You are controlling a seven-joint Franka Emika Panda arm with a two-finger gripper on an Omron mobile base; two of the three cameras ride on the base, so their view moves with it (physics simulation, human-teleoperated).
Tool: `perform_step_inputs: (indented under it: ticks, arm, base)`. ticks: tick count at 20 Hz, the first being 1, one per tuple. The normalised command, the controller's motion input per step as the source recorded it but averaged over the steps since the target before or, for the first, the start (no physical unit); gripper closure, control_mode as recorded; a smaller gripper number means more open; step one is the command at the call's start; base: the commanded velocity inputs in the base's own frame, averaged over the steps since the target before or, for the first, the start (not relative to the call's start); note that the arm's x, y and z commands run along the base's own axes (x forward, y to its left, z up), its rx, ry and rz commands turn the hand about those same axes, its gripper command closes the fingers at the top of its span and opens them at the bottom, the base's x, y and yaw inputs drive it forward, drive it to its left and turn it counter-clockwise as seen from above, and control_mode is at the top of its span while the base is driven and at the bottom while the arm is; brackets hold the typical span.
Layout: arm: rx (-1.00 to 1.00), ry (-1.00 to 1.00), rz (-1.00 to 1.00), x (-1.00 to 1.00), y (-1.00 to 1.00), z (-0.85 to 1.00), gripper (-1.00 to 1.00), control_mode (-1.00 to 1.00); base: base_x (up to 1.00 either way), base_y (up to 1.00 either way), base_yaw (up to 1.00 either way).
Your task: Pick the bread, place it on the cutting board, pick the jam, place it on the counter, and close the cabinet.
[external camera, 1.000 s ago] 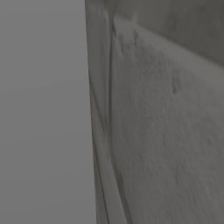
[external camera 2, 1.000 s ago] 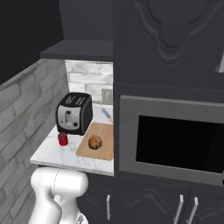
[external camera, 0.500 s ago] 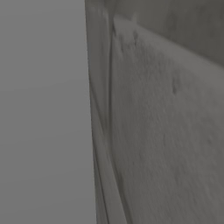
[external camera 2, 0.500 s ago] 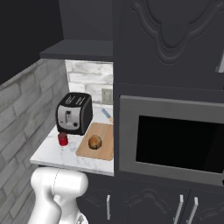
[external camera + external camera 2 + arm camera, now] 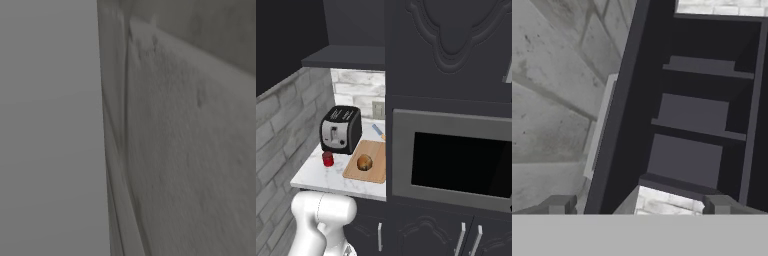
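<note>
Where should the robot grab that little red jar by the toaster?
Probably round its sides, coming down from above. The red jar stands upright on the counter, and its round body suits one of the fingers on each side. The toaster sits close behind it and the cutting board lies to its right, so a sideways reach looks cramped.

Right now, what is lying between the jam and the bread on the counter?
In the right base view nothing lies between the jam and the bread: just bare counter and the board's left edge.
</note>
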Motion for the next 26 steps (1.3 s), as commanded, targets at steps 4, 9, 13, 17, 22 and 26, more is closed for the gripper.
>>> perform_step_inputs:
  ticks: [4, 9, 13, 17, 22, 26]
  arm:
    - [0.0, 0.0, 0.02, 0.0, 0.02, -0.12, -1.0, -1.0]
    - [0.0, 0.0, 0.02, 0.0, 0.1, -0.11, -1.0, -1.0]
    - [0.0, 0.0, 0.03, 0.01, 0.03, -0.06, -1.0, -1.0]
    - [0.0, -0.01, 0.03, 0.04, 0.0, -0.03, -1.0, -1.0]
    - [0.0, 0.0, 0.03, 0.1, 0.01, -0.08, -1.0, -1.0]
    - [0.0, 0.0, 0.03, 0.16, 0.03, -0.09, -1.0, -1.0]
  base:
    - [0.0, 0.0, 0.0]
    - [0.0, 0.0, 0.0]
    - [0.0, 0.0, 0.0]
    - [0.0, 0.0, 0.0]
    - [0.0, 0.0, 0.0]
    - [0.0, 0.0, 0.0]
